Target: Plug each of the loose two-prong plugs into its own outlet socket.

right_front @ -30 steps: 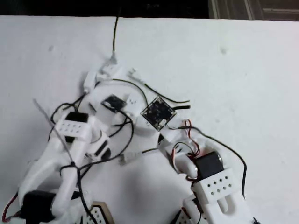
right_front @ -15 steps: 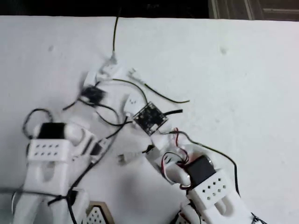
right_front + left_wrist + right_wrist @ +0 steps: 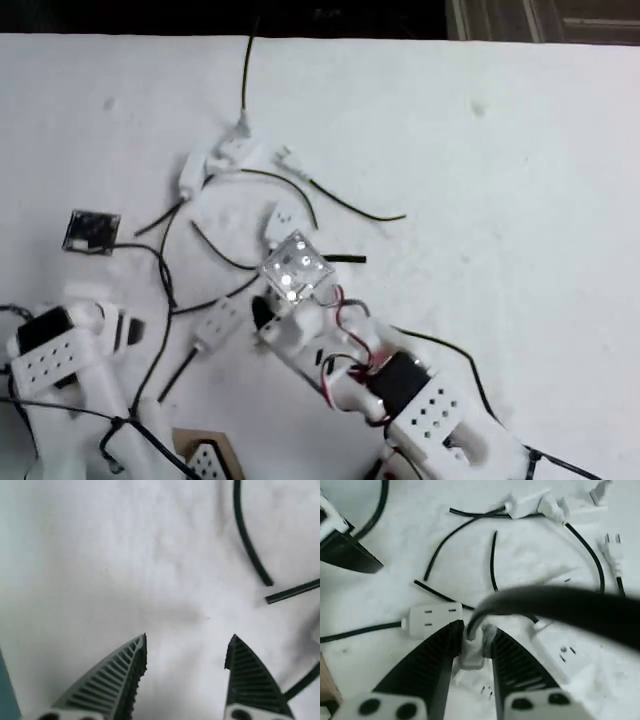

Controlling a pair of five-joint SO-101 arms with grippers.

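L tool (image 3: 186, 644), apart & empty, is backing off near-left while R tool (image 3: 473, 630), clamped on plug (image 3: 470, 657), is closing on socket (image 3: 431, 619) for insertion.

**Robot body.** The left arm (image 3: 60, 400) and right arm (image 3: 440, 430) are showing white printed shells, each carrying a black servo block and a white bracket pierced by rows of small round holes. Thin red and black wires (image 3: 345, 320) and a longer black cable (image 3: 470, 375) are looping along the right arm. A dark square circuit board (image 3: 92, 232) is sitting at the left arm's tip and a brightly glinting one (image 3: 297, 268) at the right's. The left gripper (image 3: 186, 647) is presenting grey, ribbed, wedge-shaped fingers (image 3: 120, 675), while the right gripper (image 3: 474, 630) is presenting black ribbed fingers (image 3: 432, 655) on white bases with dark round holes.
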